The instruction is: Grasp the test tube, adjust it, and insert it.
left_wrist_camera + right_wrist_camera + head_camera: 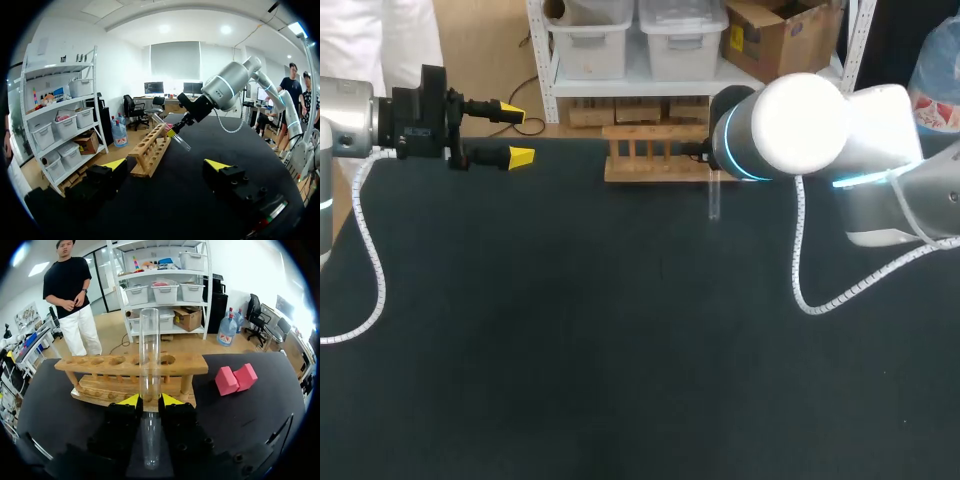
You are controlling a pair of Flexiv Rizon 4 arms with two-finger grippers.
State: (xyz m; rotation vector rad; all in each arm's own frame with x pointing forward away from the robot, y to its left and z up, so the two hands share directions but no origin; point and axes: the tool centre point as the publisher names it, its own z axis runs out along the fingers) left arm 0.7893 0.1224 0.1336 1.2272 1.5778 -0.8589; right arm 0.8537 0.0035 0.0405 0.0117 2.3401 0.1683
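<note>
The right arm (790,120) comes in from the right side of the black table (620,350) and reaches to the far edge, where a wooden rack (655,155) stands. Its bulk hides its own gripper in the head view. Only the lower part of the glass test tube (714,195) shows there, hanging below the arm in front of the rack's right part.

In the right wrist view the right gripper (150,400) is closed tight on the test tube, one yellow tip pressing each side of the glass. The tube runs straight out ahead of the fingers and also back between them toward the wrist. Its forward part crosses in front of the rack's top bar, which has a row of round holes, and the tube sits in none of them. Two pink blocks (235,379) lie on the table beside the rack, touching each other.

The left arm (360,125) is at the far left of the table, well apart from the rack. The left gripper (517,134) points toward the rack with its fingers spread wide and nothing between them. From the left wrist view, the tube is held at a tilt above the table, near the far end of the rack.
</note>
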